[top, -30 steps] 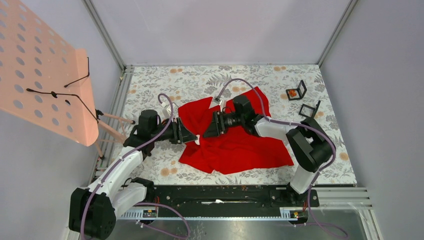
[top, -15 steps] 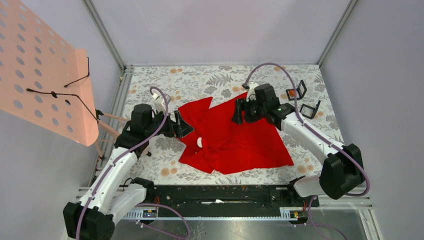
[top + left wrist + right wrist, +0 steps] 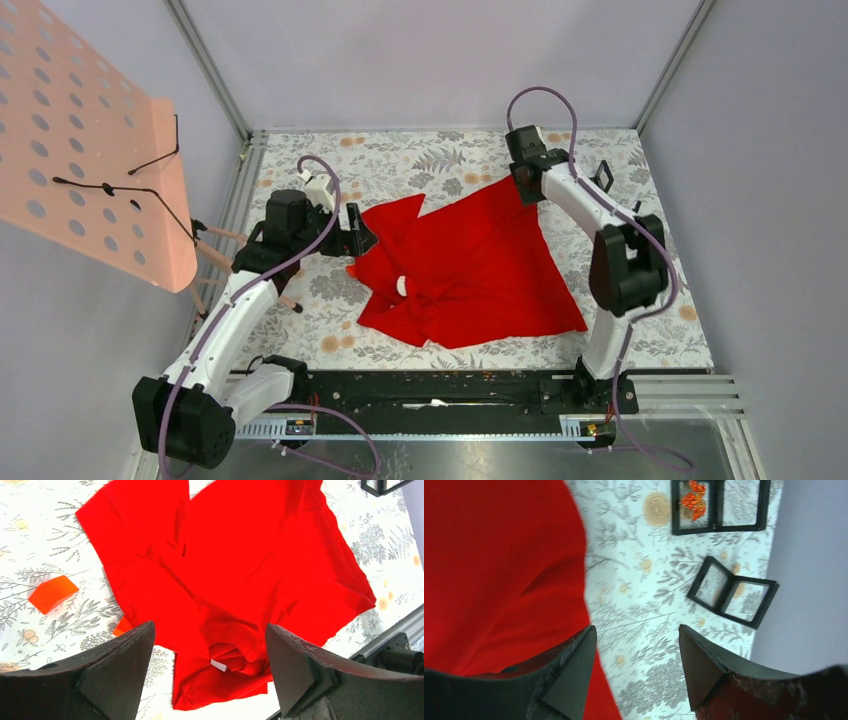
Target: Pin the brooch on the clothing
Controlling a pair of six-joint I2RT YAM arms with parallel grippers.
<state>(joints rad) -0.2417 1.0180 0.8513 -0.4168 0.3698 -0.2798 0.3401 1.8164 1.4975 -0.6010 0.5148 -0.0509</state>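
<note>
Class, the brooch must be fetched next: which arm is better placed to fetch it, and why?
Right. The right gripper, jaws open, hangs at the red shirt's far edge, with the brooch in its case just ahead. The left gripper is across the shirt.

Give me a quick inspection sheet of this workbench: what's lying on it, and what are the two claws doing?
Surface: table with a floral print cover.
Job's things: clothing lies rumpled on the table; brooch sits in an open black case, not on the fabric.
Clutter: second open case, which looks empty; orange block beside a sleeve.
Grippers: left gripper open over the clothing's edge; right gripper open and empty, over bare table between the clothing and the cases.
Cables: purple cable loops above each arm.
Surroundings: pink perforated board at left; grey walls.
</note>
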